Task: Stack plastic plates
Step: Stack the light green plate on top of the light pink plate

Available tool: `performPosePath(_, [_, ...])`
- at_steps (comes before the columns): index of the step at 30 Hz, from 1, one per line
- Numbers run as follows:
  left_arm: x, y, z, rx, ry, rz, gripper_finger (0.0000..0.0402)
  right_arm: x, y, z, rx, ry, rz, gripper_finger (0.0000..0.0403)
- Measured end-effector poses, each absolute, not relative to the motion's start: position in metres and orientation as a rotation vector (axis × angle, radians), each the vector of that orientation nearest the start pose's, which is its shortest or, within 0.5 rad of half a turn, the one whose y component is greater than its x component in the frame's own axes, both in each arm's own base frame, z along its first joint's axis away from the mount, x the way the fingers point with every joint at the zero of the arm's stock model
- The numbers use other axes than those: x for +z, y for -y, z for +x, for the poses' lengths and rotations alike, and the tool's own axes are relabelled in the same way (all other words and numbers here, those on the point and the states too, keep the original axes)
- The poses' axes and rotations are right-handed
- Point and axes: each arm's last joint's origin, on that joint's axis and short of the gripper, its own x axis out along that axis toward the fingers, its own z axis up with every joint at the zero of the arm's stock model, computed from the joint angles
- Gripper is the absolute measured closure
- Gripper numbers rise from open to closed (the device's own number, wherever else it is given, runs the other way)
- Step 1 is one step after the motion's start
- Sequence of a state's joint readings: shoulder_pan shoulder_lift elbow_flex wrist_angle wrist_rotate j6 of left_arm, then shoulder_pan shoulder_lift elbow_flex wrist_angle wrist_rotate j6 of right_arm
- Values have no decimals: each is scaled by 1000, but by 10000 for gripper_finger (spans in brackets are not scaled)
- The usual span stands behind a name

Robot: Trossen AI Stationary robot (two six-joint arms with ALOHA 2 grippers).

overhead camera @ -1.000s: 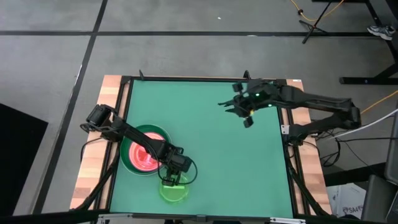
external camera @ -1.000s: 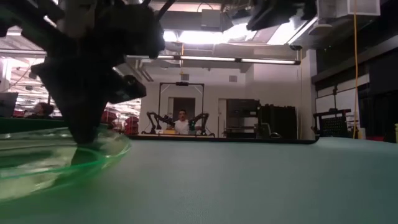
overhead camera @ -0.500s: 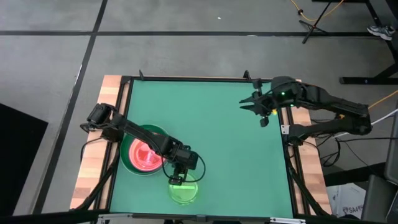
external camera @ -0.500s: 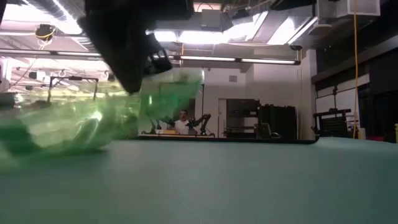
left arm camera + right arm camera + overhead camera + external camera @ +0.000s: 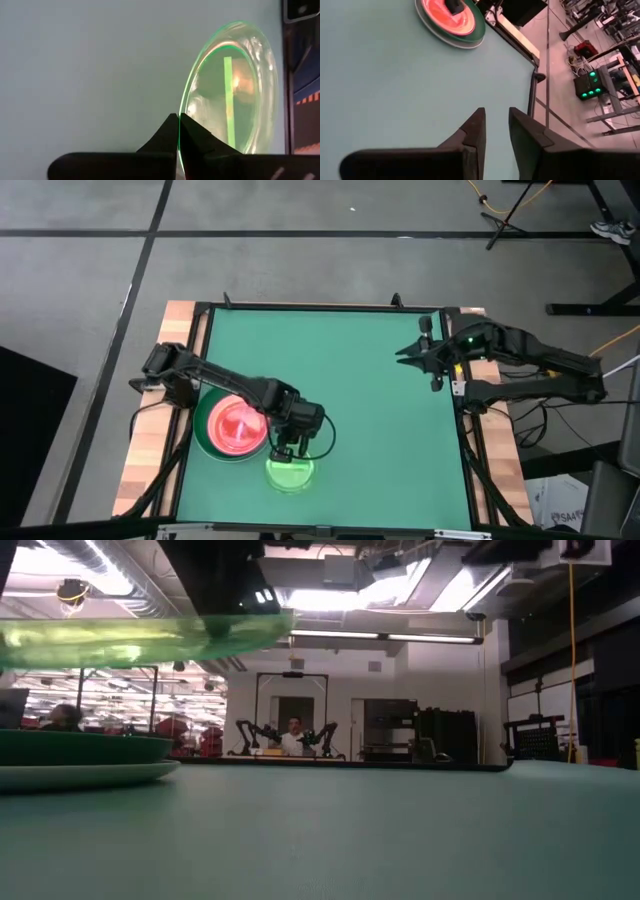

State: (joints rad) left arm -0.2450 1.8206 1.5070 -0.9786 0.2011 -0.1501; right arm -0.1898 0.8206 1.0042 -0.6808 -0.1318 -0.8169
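Note:
A lime-green translucent plate [image 5: 290,473] hangs near the table's near edge, level and lifted in the low view [image 5: 140,638]. My left gripper [image 5: 288,451] is shut on it. To its left lies a stack [image 5: 232,430]: a dark green plate [image 5: 80,747] on a pale one, with pink and orange plates on top [image 5: 451,17]. My right gripper [image 5: 428,356] hovers open near the table's right edge, touching nothing; in its wrist view its fingers [image 5: 496,125] stand apart. My left gripper pinches the lime-green plate's far rim [image 5: 178,131] between its two fingers [image 5: 165,137]. The fingers come slanting down from the far side. The plate is lifted clear of the table and sits about level, reaching out beyond the fingertips toward the near edge.
The green mat [image 5: 360,410] lies bare between the two arms. A raised black frame [image 5: 300,306] edges it, with wooden strips outside. Cables and stands lie on the floor to the right. Beyond the table, a person sits far back in the room [image 5: 292,737].
My left gripper has raised the lime-green plate: it lay on the table, then tipped up, and now hangs level and clear. The gripper swung a little to the right and back toward the stack. My right gripper has drawn back toward the table's right edge.

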Motion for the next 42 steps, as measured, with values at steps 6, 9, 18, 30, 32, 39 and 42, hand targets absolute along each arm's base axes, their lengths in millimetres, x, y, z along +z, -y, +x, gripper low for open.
performPosePath(6, [255, 78, 345, -276, -1417, -81, 401, 308, 24, 147, 133, -440, -699, 327])
performPosePath(9, [260, 68, 342, -274, -1427, -74, 401, 286, 23, 143, 129, -417, -697, 327])
performPosePath(18, [285, 40, 321, -255, -1445, -95, 401, 246, 21, 133, 79, -314, -650, 327])
performPosePath(30, [318, 15, 287, -177, -1440, -131, 402, 224, 17, 113, 41, -158, -649, 327])
performPosePath(32, [324, 13, 281, -171, -1424, -135, 402, 222, 16, 110, 34, -141, -649, 327])
performPosePath(39, [346, 6, 257, -134, -1374, -161, 402, 219, 14, 101, 12, -80, -636, 327])
performPosePath(42, [356, 5, 246, -99, -1336, -168, 402, 220, 14, 97, 1, -52, -642, 327])
